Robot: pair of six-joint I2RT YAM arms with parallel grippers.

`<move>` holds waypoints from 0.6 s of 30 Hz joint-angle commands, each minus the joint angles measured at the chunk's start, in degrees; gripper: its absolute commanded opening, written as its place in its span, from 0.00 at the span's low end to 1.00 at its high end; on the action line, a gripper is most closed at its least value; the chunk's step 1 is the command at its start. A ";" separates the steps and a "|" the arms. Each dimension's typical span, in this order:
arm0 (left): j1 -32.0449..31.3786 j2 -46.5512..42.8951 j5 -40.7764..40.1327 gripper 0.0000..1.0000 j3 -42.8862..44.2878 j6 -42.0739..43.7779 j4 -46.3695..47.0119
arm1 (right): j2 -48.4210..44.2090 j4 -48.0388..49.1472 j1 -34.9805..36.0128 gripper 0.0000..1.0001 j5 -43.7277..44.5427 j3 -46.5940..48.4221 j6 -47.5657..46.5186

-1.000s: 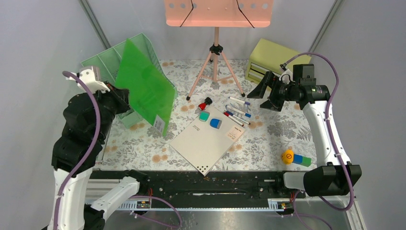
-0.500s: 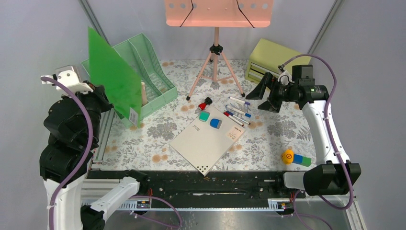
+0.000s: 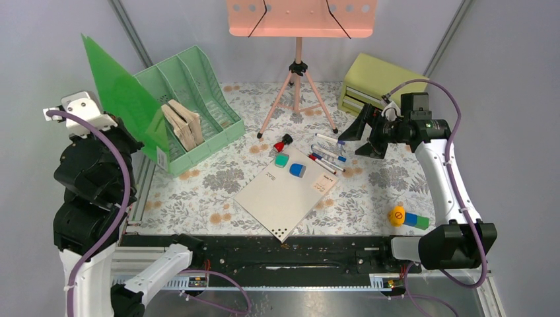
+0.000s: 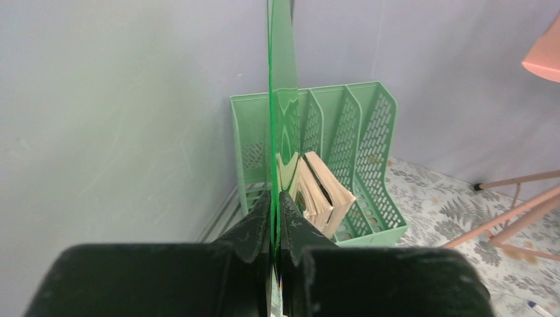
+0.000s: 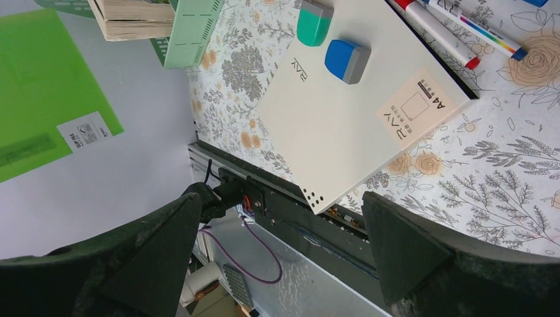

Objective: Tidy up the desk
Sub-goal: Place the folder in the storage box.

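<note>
Far left: the left gripper (image 4: 277,210) has its jaws clamped on the lower edge of a green sheet (image 3: 121,99). The sheet is thin, stiff, translucent plastic with a barcode sticker at one corner. It is held upright in the air off the left edge of the desk (image 3: 191,191), beside the file rack (image 3: 210,135) and not in a slot. The rack is mint plastic with perforated dividers; tan-paged books (image 3: 183,123) lean in one compartment. Judgement: filing the sheet is under way, not done.

The desk is a flat floral-print top filling the middle of the overhead view, beyond the black rail.

Centre: a pink metal music stand (image 3: 298,66) on tripod legs. A white paper pad (image 3: 285,191) lies askew, with a teal eraser (image 3: 282,160) and a blue eraser (image 3: 298,170) on it. Markers (image 3: 328,156) lie scattered just beside the pad. All are loose, so most of the sorting looks left.

Right: an olive drawer box (image 3: 376,78) sits at the back corner. The right gripper (image 5: 280,231) has its jaws wide apart and empty, above the markers. A yellow ball (image 3: 397,216) touches the toy blocks (image 3: 416,220) near the front edge.
</note>
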 commanded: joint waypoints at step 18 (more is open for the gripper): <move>0.27 0.80 -7.43 0.00 -9.78 1.93 12.91 | -2.09 1.34 -0.31 0.99 -2.73 -3.18 -0.07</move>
